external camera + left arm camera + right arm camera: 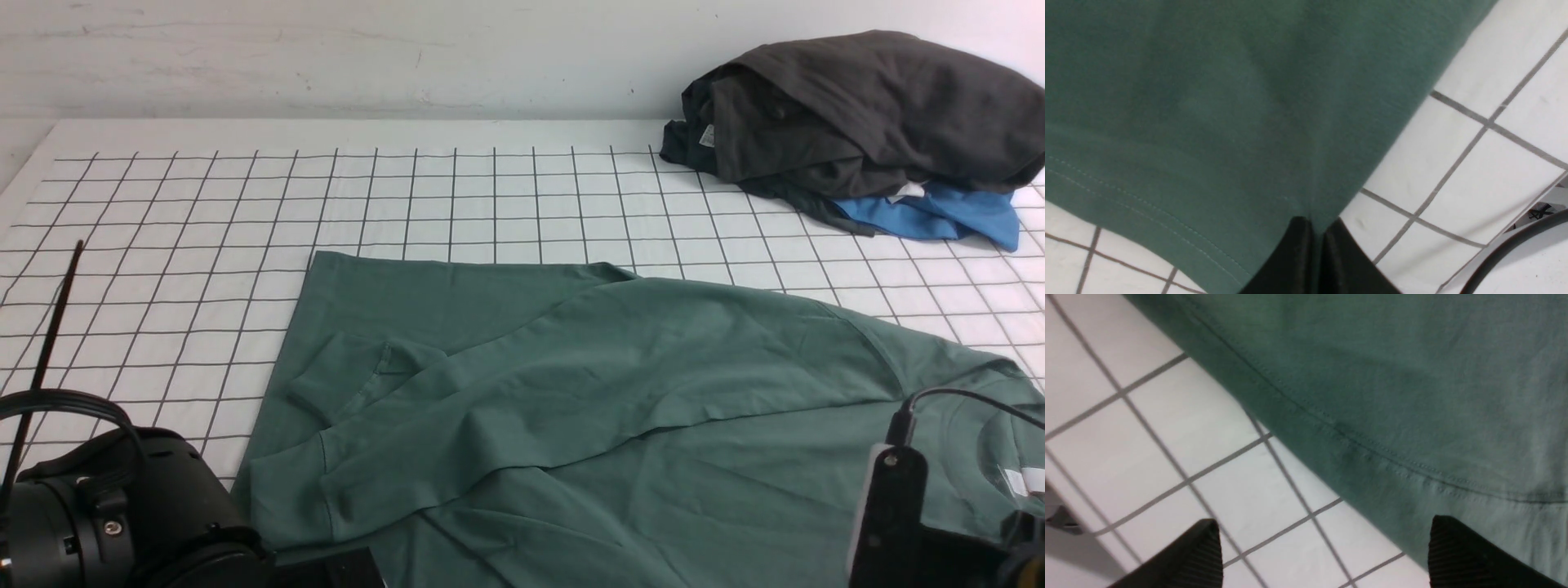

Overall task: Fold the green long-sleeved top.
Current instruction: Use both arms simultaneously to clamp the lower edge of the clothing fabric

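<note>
The green long-sleeved top (620,408) lies spread across the near half of the gridded table, a sleeve folded over its body, the cuff at the left (326,392). Its neck with a white label shows at the right edge (1016,478). My left gripper (1318,239) is shut on the top's fabric (1229,102) near a stitched hem. My right gripper (1323,547) is open, one finger (1457,551) over the top's seamed edge (1392,416), the other (1196,555) over bare table. In the front view only the arms' bodies show at the bottom corners.
A dark grey heap of clothes (857,114) with a bright blue garment (939,214) under it sits at the far right. The white table with black grid lines (408,196) runs to a white wall behind. A thin dark rod (53,327) stands at the left.
</note>
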### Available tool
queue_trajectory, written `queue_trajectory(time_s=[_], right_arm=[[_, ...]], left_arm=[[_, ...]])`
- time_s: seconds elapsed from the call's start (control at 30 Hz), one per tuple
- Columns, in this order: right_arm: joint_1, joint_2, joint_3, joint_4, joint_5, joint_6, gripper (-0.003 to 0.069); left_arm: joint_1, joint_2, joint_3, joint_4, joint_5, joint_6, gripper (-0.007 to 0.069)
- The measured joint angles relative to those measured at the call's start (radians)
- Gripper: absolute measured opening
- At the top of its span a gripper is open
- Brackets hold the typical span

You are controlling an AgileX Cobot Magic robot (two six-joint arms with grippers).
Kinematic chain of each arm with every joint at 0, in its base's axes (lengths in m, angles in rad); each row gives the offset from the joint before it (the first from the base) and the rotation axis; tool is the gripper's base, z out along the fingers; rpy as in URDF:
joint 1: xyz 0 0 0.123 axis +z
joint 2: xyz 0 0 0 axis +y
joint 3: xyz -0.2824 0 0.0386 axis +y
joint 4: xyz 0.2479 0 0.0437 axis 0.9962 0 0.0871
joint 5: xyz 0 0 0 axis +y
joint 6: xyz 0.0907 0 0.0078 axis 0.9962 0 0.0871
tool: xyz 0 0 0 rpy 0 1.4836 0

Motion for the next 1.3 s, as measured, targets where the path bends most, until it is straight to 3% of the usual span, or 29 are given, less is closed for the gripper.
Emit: queue_trajectory(time_s=[0.4, 0.6, 0.7, 0.77, 1.0, 1.3], right_arm=[[0.000, 0.251, 0.041, -0.139, -0.241, 0.037, 0.0520], [0.000, 0.254, 0.040, -0.156, -0.242, 0.044, 0.0294], [0.000, 0.237, 0.040, -0.167, -0.231, 0.033, 0.0103], [0.000, 0.213, 0.037, -0.169, -0.217, 0.017, 0.0033], [-0.016, 0.149, -0.067, -0.162, -0.104, -0.074, 0.0010], [-0.208, 0.156, -0.273, -0.051, -0.067, -0.211, 0.0009]], left_arm=[[0.000, -0.001, 0.000, 0.000, -0.018, 0.000, 0.0004], [0.000, -0.001, 0.000, -0.001, -0.018, 0.000, 0.0004], [0.000, -0.001, 0.000, 0.000, -0.018, 0.000, 0.0004], [0.000, -0.001, -0.009, 0.005, -0.012, 0.000, 0.0004], [0.071, -0.001, -0.165, 0.039, 0.065, -0.009, 0.0006], [0.258, 0.013, -0.394, 0.043, 0.136, 0.085, 0.0006]])
